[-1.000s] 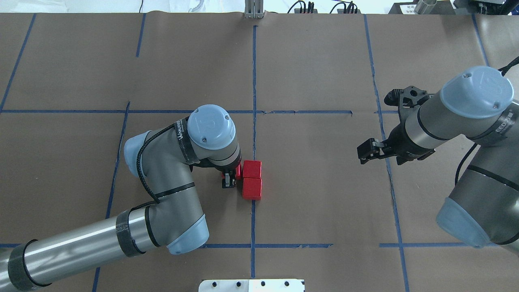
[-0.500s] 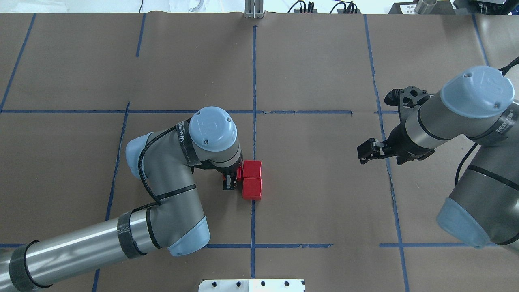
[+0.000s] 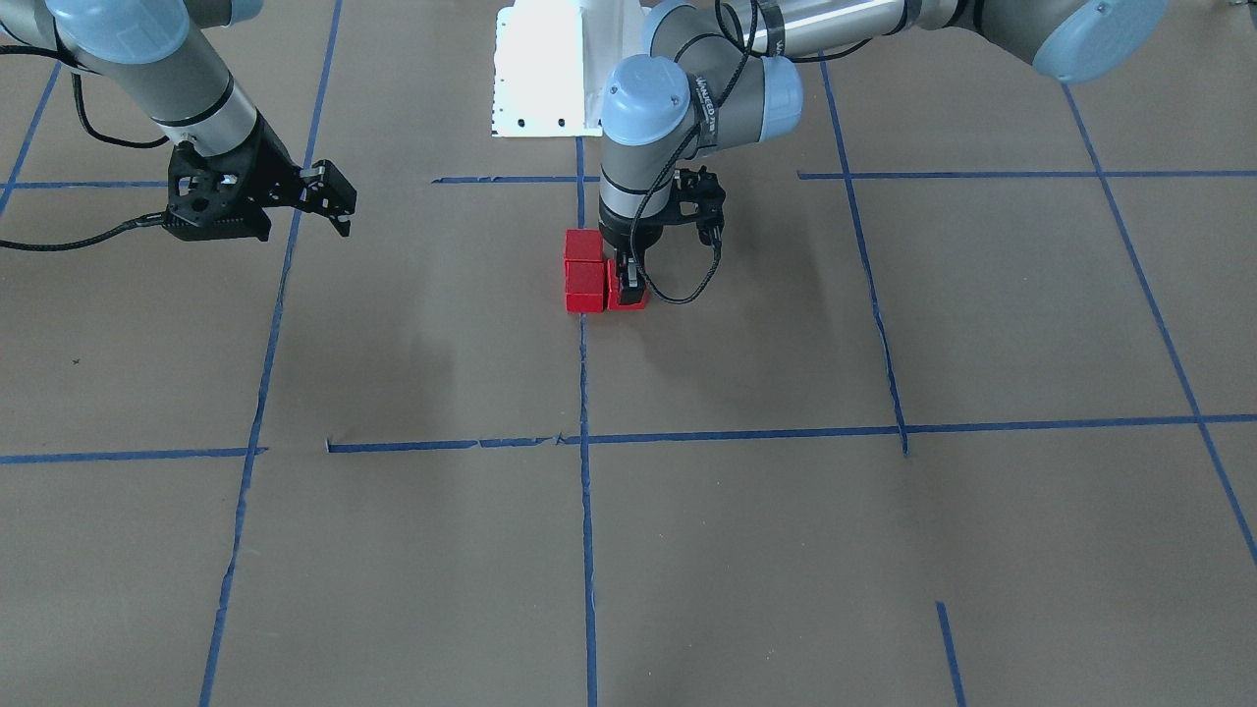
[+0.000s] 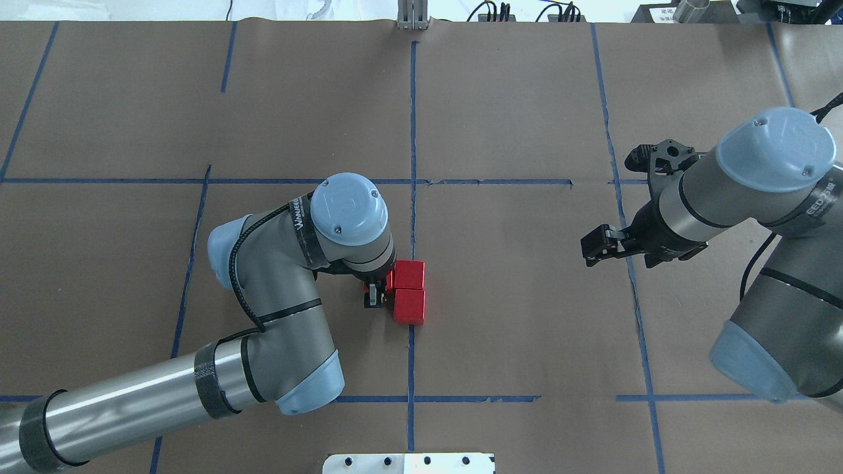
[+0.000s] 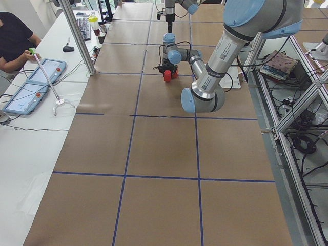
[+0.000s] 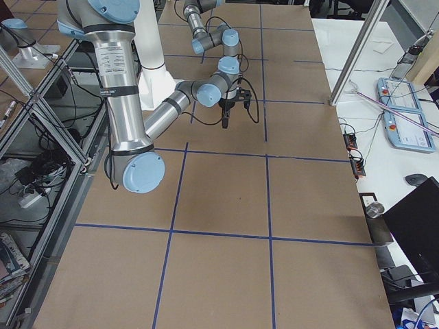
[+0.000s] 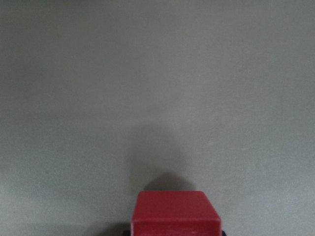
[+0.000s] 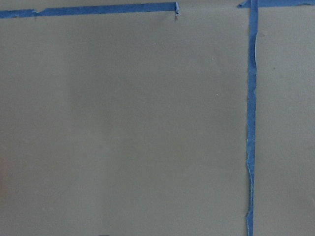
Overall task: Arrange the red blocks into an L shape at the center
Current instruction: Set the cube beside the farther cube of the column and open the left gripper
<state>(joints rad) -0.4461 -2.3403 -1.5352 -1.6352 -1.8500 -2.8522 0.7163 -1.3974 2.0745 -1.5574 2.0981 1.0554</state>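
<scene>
Blocks, smooth red cubes: two sit flush on matte brown paper; left gripper clamps a third against their left. Right gripper hangs well apart, jaws spread.

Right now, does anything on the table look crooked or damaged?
Nothing serious. The two placed red blocks sit flush; the third block is in the left gripper beside them. Only the blue tape looks frayed.
</scene>
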